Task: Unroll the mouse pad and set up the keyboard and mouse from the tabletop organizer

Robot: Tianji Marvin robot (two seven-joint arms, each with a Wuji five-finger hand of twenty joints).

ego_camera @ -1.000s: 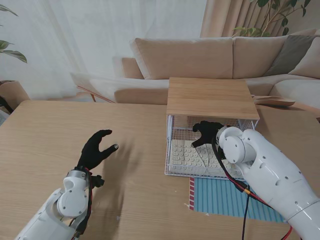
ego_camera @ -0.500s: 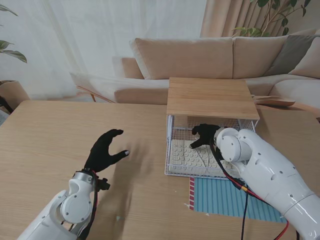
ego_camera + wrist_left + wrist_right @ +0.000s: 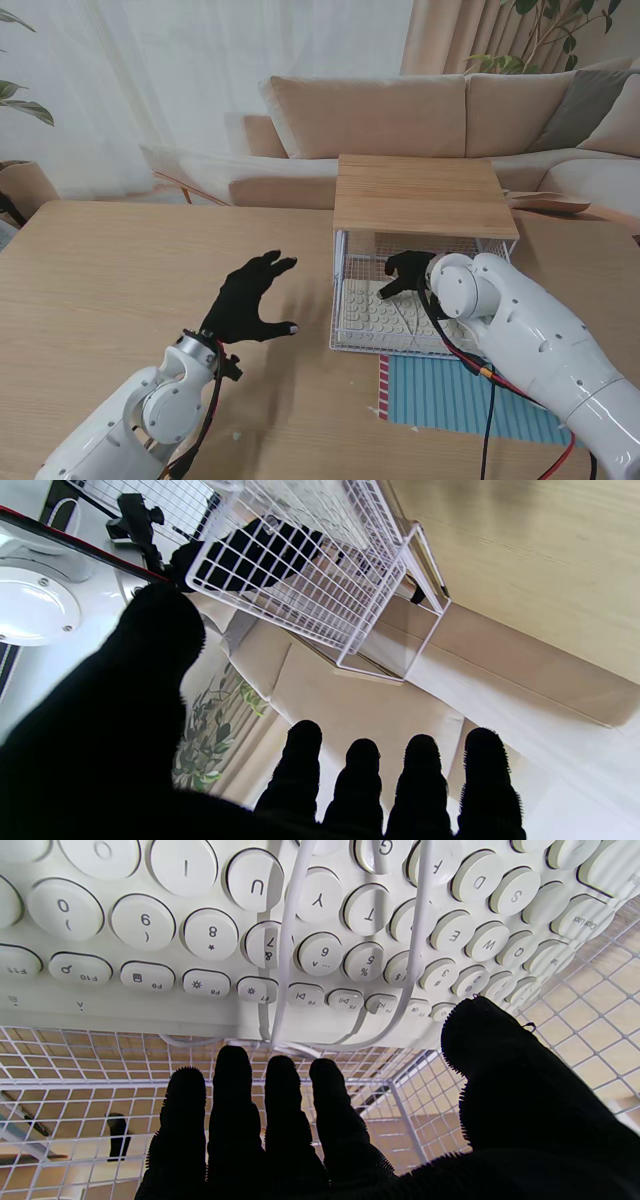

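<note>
left hand (image 3: 250, 300) moved toward organizer (image 3: 425, 255), open | right hand (image 3: 405, 272) spread, empty; keyboard (image 3: 280, 930) "Caps Lock"
</note>
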